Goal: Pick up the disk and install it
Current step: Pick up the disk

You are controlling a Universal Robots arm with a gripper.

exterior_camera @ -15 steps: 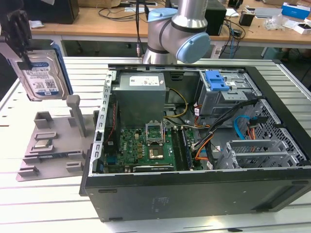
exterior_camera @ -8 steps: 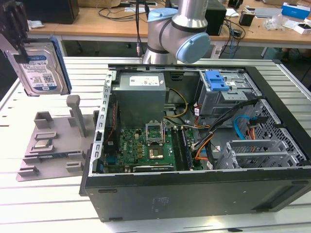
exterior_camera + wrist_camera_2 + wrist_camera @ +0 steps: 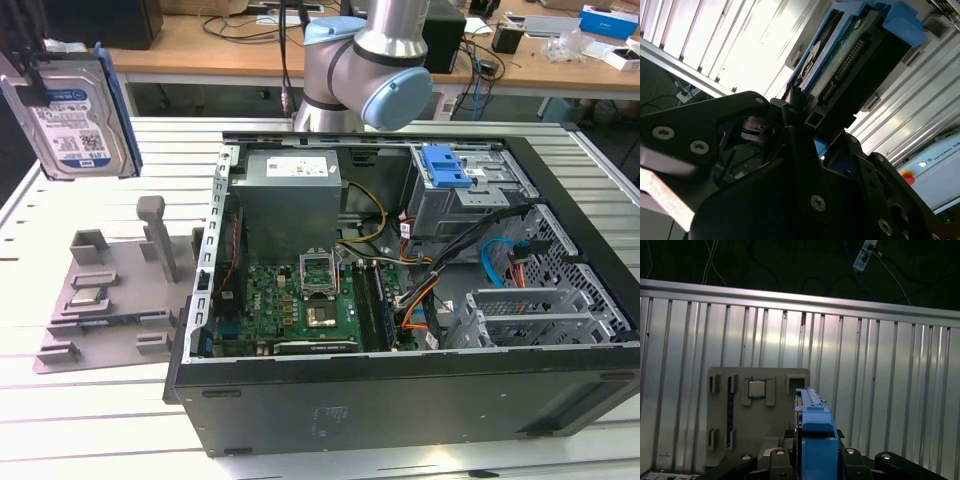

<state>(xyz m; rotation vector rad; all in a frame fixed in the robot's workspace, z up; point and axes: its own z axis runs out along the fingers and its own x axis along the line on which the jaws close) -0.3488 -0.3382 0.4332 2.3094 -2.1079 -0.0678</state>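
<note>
Second wrist view: the gripper (image 3: 802, 112) has its jaws clamped on the hard drive (image 3: 850, 60), aloft beside the computer case (image 3: 400, 400). It is probably stiff, weighty and shock-sensitive. Its blue side frame suits gripping.

This is a robotics lab or engineering workshop. In the exterior view a slatted aluminium desk (image 3: 90, 430) carries an opened computer case (image 3: 400, 400) at 5 o'clock, its motherboard (image 3: 300, 300) and wiring laid bare, and a grey fixture plate (image 3: 110, 300) at 9 o'clock. An industrial robot arm (image 3: 365, 60) stands at 12 o'clock. Behind it runs a wooden desk (image 3: 200, 45) strewn with cables (image 3: 250, 20) and small boxes (image 3: 607, 20). The first wrist view shows a power strip (image 3: 863, 254) on the dark floor (image 3: 765, 260). The second wrist view shows a controller box (image 3: 940, 165) with a red button (image 3: 906, 176).
</note>
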